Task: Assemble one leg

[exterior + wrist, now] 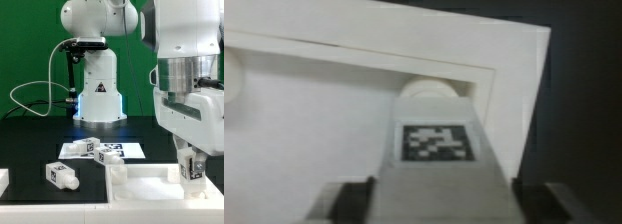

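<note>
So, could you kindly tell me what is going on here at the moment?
The Panda arm's gripper is shut on a white tagged leg and holds it over the large white panel at the exterior view's right. In the wrist view the leg's far end sits near the panel's raised rim; whether it touches cannot be told. A second leg lies loose on the black table, and a third leg lies by the marker board.
</note>
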You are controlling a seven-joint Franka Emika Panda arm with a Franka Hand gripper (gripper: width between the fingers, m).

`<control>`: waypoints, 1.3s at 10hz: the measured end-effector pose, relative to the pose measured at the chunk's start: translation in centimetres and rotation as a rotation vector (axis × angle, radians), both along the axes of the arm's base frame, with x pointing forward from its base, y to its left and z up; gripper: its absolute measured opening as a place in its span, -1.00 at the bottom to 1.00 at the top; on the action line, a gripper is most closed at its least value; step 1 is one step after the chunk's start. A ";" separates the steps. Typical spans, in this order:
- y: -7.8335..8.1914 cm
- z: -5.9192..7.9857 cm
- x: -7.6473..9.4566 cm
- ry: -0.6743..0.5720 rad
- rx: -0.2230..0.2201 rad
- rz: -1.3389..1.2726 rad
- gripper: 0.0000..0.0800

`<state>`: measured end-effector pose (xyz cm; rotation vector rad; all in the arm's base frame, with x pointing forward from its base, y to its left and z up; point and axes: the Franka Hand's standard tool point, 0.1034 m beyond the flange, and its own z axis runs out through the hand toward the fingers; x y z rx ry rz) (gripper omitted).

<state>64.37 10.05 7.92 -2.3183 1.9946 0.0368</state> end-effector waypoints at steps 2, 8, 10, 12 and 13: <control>0.0 0.2 -0.1 0.008 -0.007 0.187 0.39; 0.5 0.1 -0.5 -0.012 -0.015 0.777 0.62; 0.7 0.2 -0.3 -0.047 -0.036 1.139 0.62; 0.7 -0.1 -0.3 -0.082 -0.055 1.324 0.62; 0.7 -0.1 -0.3 -0.081 -0.054 1.322 0.62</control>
